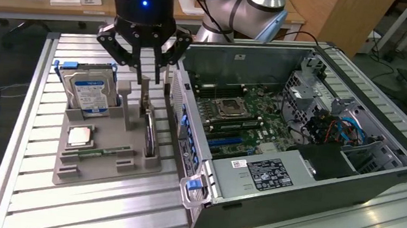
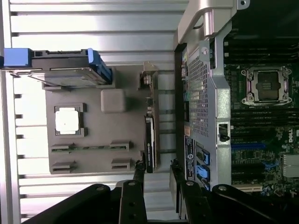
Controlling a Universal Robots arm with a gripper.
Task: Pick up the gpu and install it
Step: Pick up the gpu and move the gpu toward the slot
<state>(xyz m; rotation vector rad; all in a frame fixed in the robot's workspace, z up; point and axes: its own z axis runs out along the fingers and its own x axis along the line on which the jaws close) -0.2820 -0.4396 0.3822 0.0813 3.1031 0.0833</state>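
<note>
A robot arm reaches in from above, its wrist vertical and its black gripper (image 1: 154, 80) (image 2: 157, 170) pointing straight down over a grey parts tray (image 1: 105, 167) (image 2: 93, 158) on a slatted metal table (image 1: 72, 207). The fingers (image 2: 139, 173) are apart and hold nothing. Just below them stands the gpu (image 1: 149, 134) (image 2: 150, 142) - a thin card on its edge in the tray's slot, beside the open computer case (image 1: 293, 175). The fingertips straddle its line at one end - not touching it.
</note>
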